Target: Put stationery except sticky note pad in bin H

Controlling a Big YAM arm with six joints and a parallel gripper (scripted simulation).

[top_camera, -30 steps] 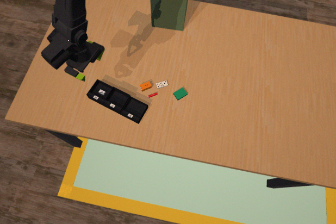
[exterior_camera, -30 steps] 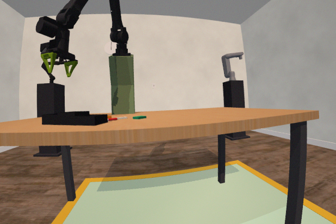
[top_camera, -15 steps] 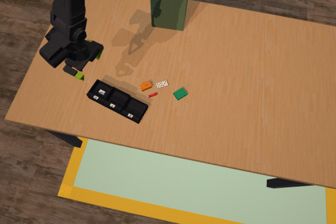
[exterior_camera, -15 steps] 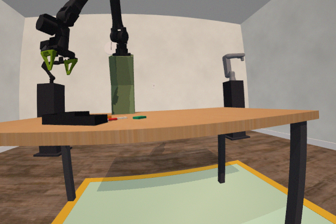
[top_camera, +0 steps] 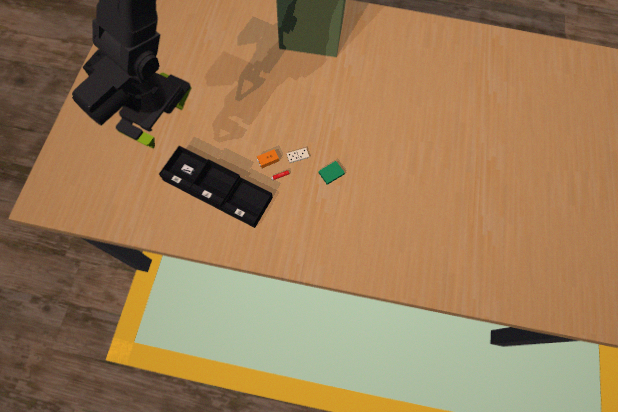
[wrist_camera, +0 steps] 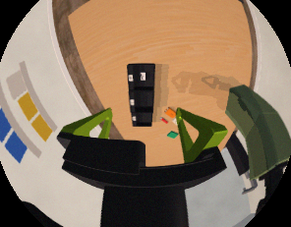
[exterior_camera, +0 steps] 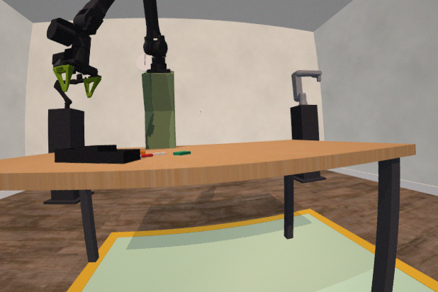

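Observation:
A black row of three bins [top_camera: 216,185] lies on the wooden table, each bin with a small white label on its front; I cannot read the letters. A small white thing [top_camera: 187,168] lies inside the left bin. To the right of the bins lie an orange block [top_camera: 268,157], a white domino [top_camera: 298,154], a short red stick [top_camera: 281,174] and a green pad [top_camera: 332,172]. My gripper [exterior_camera: 77,83] is open and empty, high above the table, up and to the left of the bins. It also shows in the wrist view [wrist_camera: 145,128], with the bins [wrist_camera: 141,93] far below.
The arm's green pedestal [top_camera: 311,0] stands at the back of the table. The table's left edge is close under the gripper. A black stand [exterior_camera: 66,130] and a second stand with a grey arm [exterior_camera: 305,105] are behind the table.

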